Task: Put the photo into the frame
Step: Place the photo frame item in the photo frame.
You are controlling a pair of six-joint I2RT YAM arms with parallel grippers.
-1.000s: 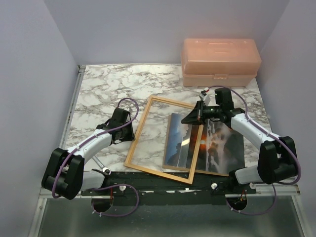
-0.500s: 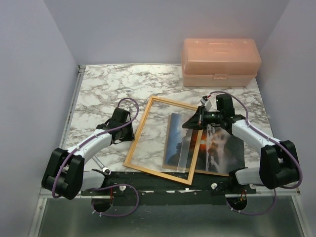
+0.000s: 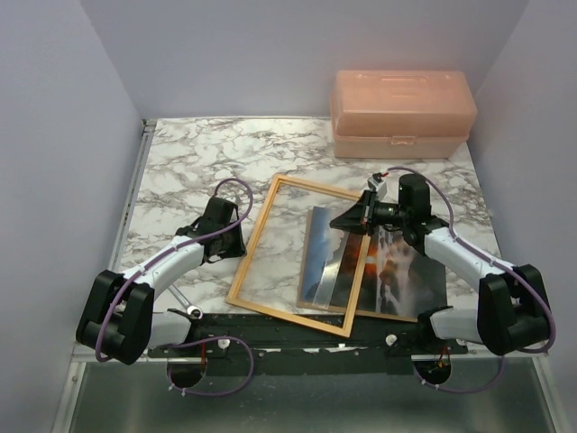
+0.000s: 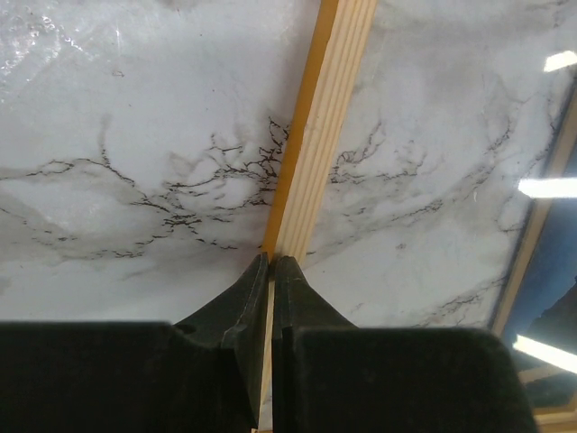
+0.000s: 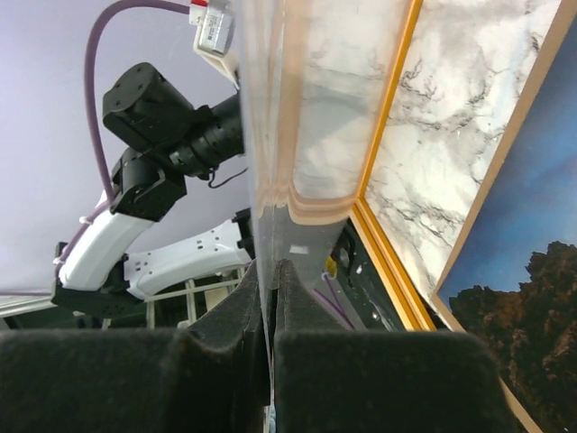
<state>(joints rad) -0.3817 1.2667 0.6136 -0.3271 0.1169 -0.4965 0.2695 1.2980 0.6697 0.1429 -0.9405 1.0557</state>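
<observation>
Currently the photo (image 3: 406,271) lies face up on the desk (image 3: 198,162) at about 4 o'clock from the frame (image 4: 320,108), its left part inside the opening and the frame's right rail apparently crossing over it; the right hand (image 5: 269,271) is clenched on the thin edge of a clear sheet (image 5: 297,135), which stands tilted above the photo, and the left hand (image 4: 270,262) is pinched tight on the frame's left rail; a pink box (image 3: 401,113) sits well apart at 1 o'clock. The main risk, as I judge it, is the clear sheet: it is gripped only by a sliver of its edge, so it could slip or swing and drop onto the glossy photo, scuffing it or nudging it askew; its lower edge might also drag across the photo if carried off low. A second risk is the overlap; any pull on the photo while the rail rests on it could crease the thin paper or drag the frame, though the left hand's grip should steady that. The photo's long axis runs roughly 9 to 3 o'clock, blue sky toward 9 and dark rocks toward 3, while the frame's long axis runs near 1 to 7 o'clock; so the photo looks to need about a quarter turn before it will seat, and forcing it in crosswise would buckle it.
</observation>
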